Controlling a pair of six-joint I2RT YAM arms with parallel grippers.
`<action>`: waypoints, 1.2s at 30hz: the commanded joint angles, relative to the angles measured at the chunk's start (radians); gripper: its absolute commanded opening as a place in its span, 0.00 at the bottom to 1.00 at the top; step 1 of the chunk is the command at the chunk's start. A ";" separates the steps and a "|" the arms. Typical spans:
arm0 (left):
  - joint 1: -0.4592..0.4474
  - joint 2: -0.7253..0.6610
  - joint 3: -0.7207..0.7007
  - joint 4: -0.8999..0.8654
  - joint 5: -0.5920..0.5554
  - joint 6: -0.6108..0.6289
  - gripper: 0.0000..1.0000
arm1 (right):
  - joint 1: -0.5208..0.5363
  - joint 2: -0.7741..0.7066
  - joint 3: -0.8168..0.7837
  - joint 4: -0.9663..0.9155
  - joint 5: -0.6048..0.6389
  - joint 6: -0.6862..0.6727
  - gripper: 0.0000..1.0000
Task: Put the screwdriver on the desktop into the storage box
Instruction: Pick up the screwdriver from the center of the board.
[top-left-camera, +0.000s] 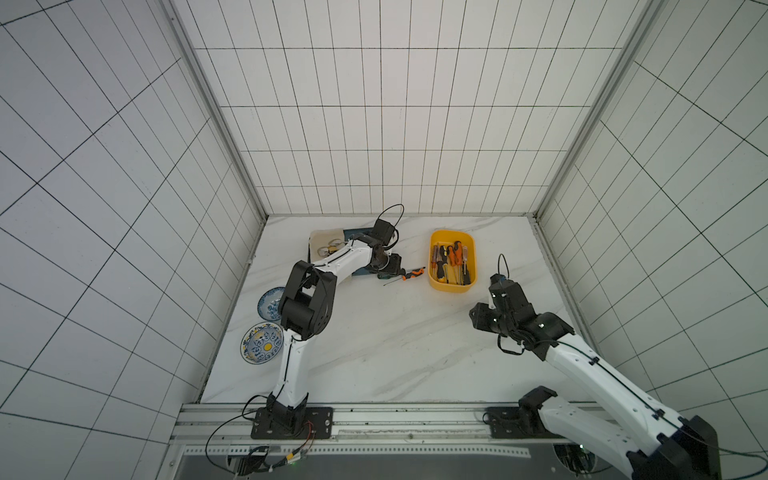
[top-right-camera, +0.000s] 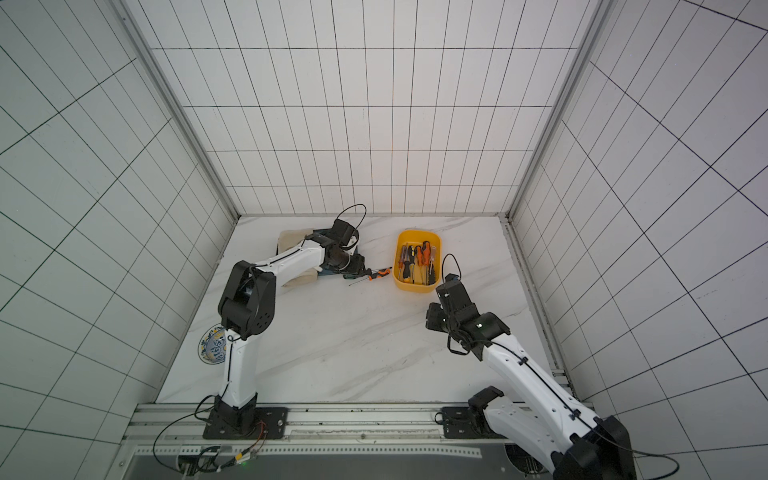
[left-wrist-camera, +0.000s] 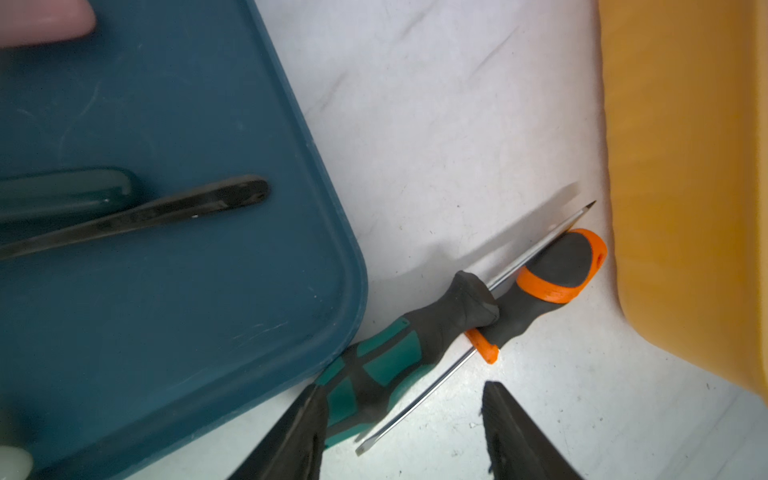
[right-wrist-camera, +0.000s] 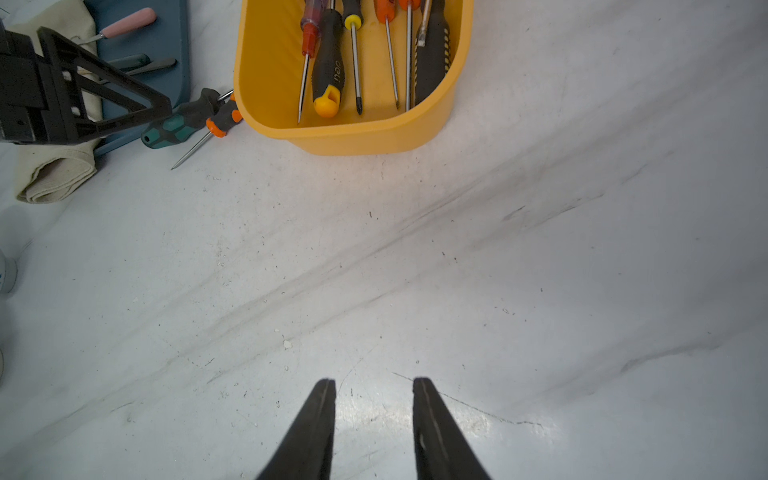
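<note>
Two screwdrivers lie crossed on the white desktop (top-left-camera: 395, 345), between a blue tray and the yellow storage box (top-left-camera: 453, 289) (top-right-camera: 415, 288) (right-wrist-camera: 353, 137). One has a green-and-black handle (left-wrist-camera: 395, 365) (right-wrist-camera: 178, 124). The other has an orange-and-black handle (left-wrist-camera: 557, 270) (top-left-camera: 413, 273) (top-right-camera: 380, 274). My left gripper (left-wrist-camera: 403, 386) (top-left-camera: 388, 270) is open low over them. The green handle's butt and the orange one's flat-tipped shaft lie between its fingers. My right gripper (right-wrist-camera: 374, 380) hangs open over bare desktop in front of the box, with nothing between its fingers. Several screwdrivers lie in the box.
The blue tray (left-wrist-camera: 166, 291) (right-wrist-camera: 166, 37) holds a few utensils and lies partly under a folded beige cloth (right-wrist-camera: 54, 174). Two patterned plates (top-left-camera: 262, 343) (top-left-camera: 272, 303) sit by the left arm's base. Tiled walls close in the table's far side and both flanks.
</note>
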 joint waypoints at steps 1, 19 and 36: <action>0.001 0.029 0.022 -0.011 0.014 0.008 0.62 | 0.011 0.000 -0.017 0.001 0.010 0.012 0.35; -0.002 0.046 0.031 -0.063 0.008 0.014 0.47 | 0.011 0.017 -0.036 0.015 0.021 0.032 0.35; -0.016 0.066 0.036 -0.058 -0.065 0.038 0.55 | 0.011 0.004 -0.059 0.027 0.021 0.047 0.35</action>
